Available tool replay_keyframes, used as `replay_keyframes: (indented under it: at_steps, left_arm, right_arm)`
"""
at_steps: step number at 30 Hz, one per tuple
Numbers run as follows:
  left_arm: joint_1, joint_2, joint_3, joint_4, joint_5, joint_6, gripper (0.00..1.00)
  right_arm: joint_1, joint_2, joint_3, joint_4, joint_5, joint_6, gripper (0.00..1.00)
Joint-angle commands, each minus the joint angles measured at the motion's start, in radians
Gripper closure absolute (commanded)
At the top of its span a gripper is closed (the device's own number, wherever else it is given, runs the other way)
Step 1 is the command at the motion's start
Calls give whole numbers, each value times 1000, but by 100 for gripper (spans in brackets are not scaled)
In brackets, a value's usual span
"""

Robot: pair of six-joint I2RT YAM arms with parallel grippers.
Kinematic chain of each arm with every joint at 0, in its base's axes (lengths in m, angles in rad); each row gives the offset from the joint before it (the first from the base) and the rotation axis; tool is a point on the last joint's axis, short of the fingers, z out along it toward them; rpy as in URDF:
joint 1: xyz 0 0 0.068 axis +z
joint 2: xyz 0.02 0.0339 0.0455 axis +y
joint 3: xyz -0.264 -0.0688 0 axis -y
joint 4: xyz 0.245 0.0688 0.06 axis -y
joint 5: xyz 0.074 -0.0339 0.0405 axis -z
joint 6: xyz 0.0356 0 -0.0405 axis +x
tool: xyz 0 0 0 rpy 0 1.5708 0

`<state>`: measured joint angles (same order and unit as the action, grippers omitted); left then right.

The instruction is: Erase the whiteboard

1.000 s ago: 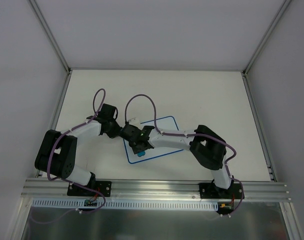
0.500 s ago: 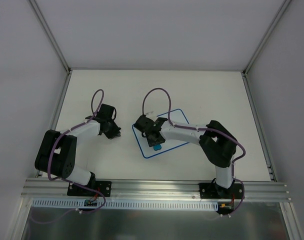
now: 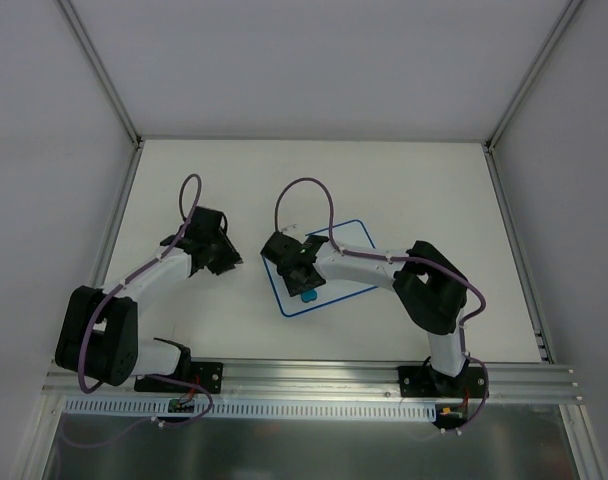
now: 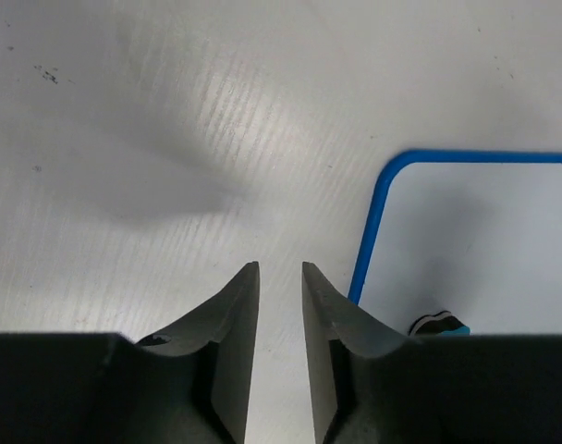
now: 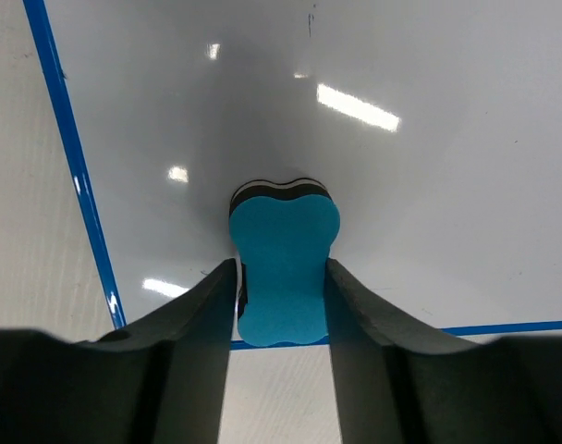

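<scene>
The whiteboard (image 3: 336,262) lies tilted on the table, white with a thin blue border. Its surface (image 5: 420,139) looks nearly blank, with one faint mark near the top edge of the right wrist view. My right gripper (image 3: 302,281) is opening around the blue eraser (image 5: 283,268) on the board near its front left edge; the eraser also shows in the top view (image 3: 309,296). My left gripper (image 3: 230,262) is over bare table just left of the board's corner (image 4: 392,176), apart from it. Its jaws are empty and almost together, with a narrow slit between them.
The white table (image 3: 404,190) is walled by white panels with aluminium posts at left and right. An aluminium rail (image 3: 314,375) with both arm bases runs along the near edge. Purple cables loop above both wrists.
My left gripper has stayed just left of the board's corner. The board has slid right and turned. My right gripper has moved right with the eraser and the board.
</scene>
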<state>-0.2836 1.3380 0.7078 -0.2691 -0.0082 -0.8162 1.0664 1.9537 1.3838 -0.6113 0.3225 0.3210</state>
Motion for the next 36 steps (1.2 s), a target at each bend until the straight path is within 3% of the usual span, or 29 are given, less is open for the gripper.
replay_keyframes:
  at_steps: [1, 5, 6, 9, 12, 17, 18, 25, 32, 36]
  left_arm:
    - [-31, -42, -11, -10, 1, 26, 70]
    - [-98, -60, -1, -12, -25, 19, 42]
    - [-115, -59, 5, -13, -32, 11, 30]
    - [-176, -48, 24, -15, -53, -11, 24]
    - [-241, -24, 48, -19, -71, -35, 22]
    - [-339, 32, 110, -36, -113, -58, 22]
    - [-356, 53, 120, -39, -121, -64, 22]
    - [-492, 173, 251, -87, -185, -61, 22]
    - [-540, 283, 334, -124, -193, -37, 28]
    - [-569, 335, 364, -142, -194, -32, 36]
  right_arm:
    - [-6, -19, 38, -22, -20, 3, 50]
    - [-37, -88, 27, -21, -13, 1, 32]
    - [-54, -105, 21, -19, -13, 0, 26]
    - [-100, -182, -20, -10, 3, -17, 21]
    - [-161, -252, -113, 16, 10, -54, 23]
    - [-394, -398, -276, 100, -86, -138, 29]
    - [-423, -407, -307, 102, -88, -149, 34]
    - [-669, -388, -381, 163, -207, -194, 40]
    - [-714, -308, -394, 196, -257, -191, 50]
    - [-715, -280, -423, 225, -278, -174, 62]
